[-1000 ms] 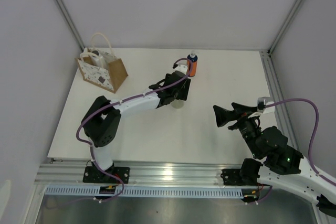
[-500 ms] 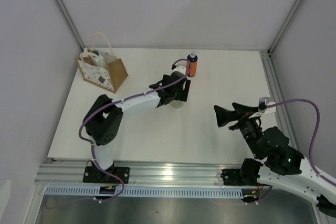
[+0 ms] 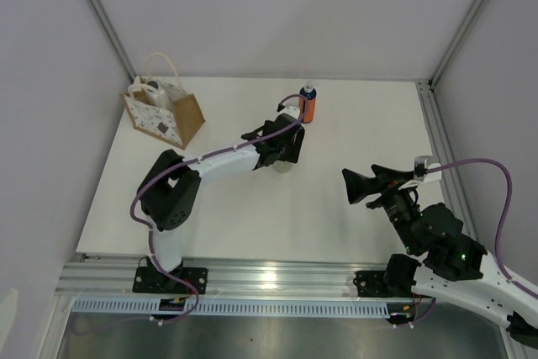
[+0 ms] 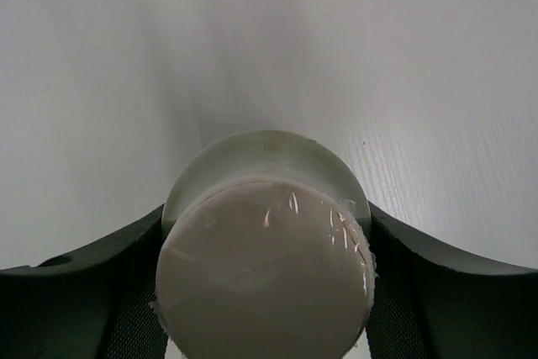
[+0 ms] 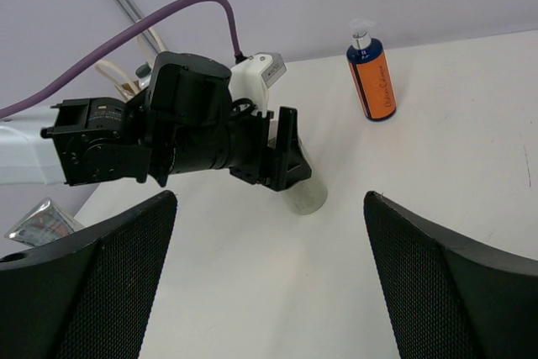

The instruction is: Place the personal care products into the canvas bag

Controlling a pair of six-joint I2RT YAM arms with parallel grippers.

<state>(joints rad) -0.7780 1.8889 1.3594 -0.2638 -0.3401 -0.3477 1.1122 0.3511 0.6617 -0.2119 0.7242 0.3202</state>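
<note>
A cream-white cylinder point(image 3: 286, 166) stands upright on the table mid-field. My left gripper point(image 3: 284, 150) is down over it from the left, with a finger pressed against each side point(image 4: 266, 212); the cylinder's top point(image 4: 265, 275) shows at the bottom centre of the left wrist view. The right wrist view shows the left gripper point(image 5: 290, 170) on the cylinder point(image 5: 307, 195). A dark blue bottle with an orange label stands just behind. The canvas bag point(image 3: 166, 115) stands at the far left with a white, dark-capped bottle point(image 3: 151, 86) in it. My right gripper point(image 3: 360, 184) point(image 5: 269, 199) is open, empty and raised at the right.
The table is boxed in by grey walls and metal frame posts point(image 3: 99, 14). The left arm's purple cable point(image 5: 143, 35) loops above its wrist. The bag's cream handles point(image 5: 126, 73) show behind the left arm.
The left arm's elbow has shifted slightly. The gripper stays on the cylinder, which stands in the same spot. The right arm has barely moved.
</note>
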